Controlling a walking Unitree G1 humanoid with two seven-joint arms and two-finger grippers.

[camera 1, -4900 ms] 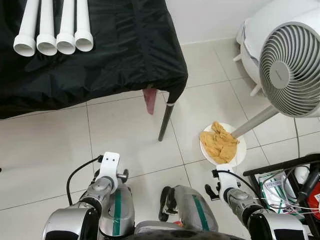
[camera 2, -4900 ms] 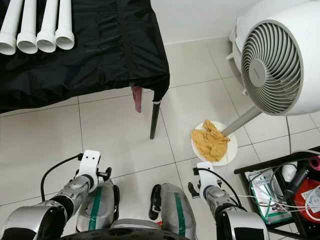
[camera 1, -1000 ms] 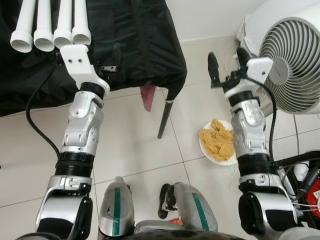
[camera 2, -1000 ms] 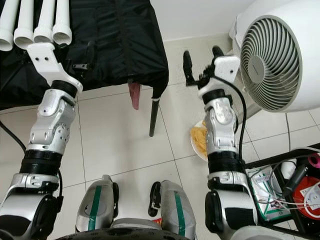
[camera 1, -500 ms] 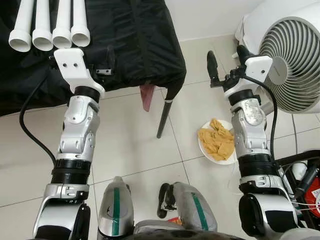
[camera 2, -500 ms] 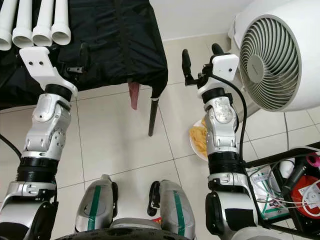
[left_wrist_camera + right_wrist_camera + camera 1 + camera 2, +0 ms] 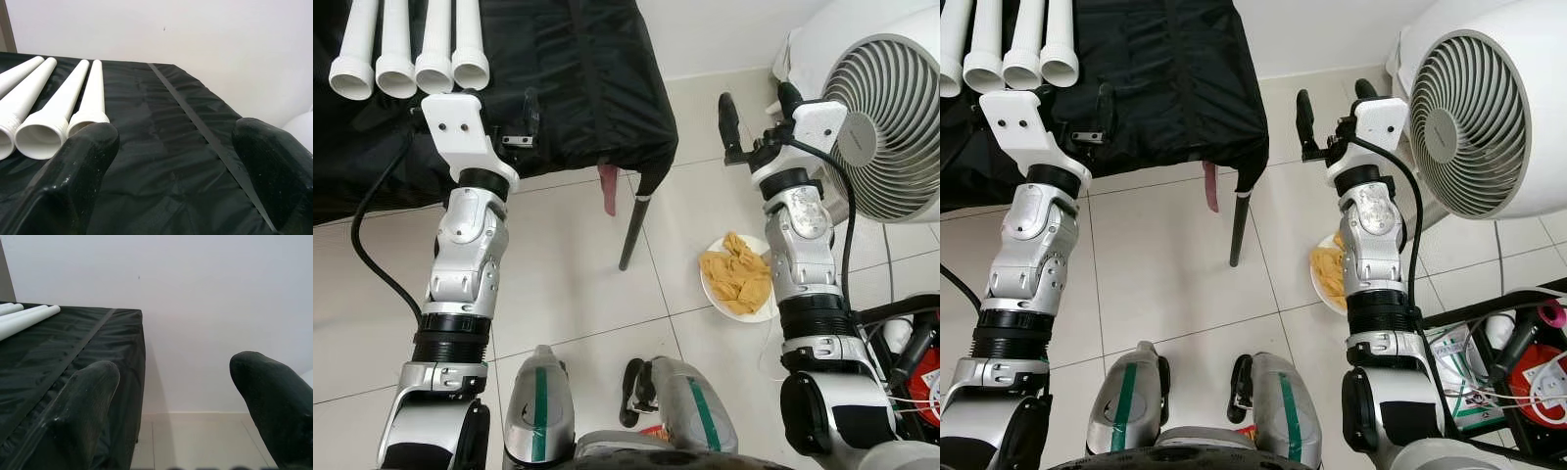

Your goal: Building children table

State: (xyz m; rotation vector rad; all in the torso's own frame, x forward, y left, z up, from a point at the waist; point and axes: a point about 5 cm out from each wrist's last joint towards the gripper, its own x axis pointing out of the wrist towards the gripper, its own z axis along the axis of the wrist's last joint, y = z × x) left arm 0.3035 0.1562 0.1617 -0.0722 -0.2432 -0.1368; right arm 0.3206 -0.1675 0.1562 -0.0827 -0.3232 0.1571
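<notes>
Four white pipes (image 7: 409, 54) lie side by side on the black-covered table (image 7: 578, 88), their far ends cut off. My left gripper (image 7: 171, 181) hovers spread over that table beside them; my right gripper (image 7: 181, 416), spread too, hangs off the table's corner.

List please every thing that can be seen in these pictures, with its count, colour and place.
Table legs: four, white tubes, side by side on the table.
Table: one, black cover, in front on robot's left.
Fan: one, white, on floor at right.
Fan base: one, white, round, on floor.
Cloth: one, yellow, crumpled on the fan base.
Crate: one, black, at the far right, holding mixed items.
Left gripper: black fingers, open, over table near tube ends.
Right gripper: black fingers, open, raised above floor beside fan.
</notes>
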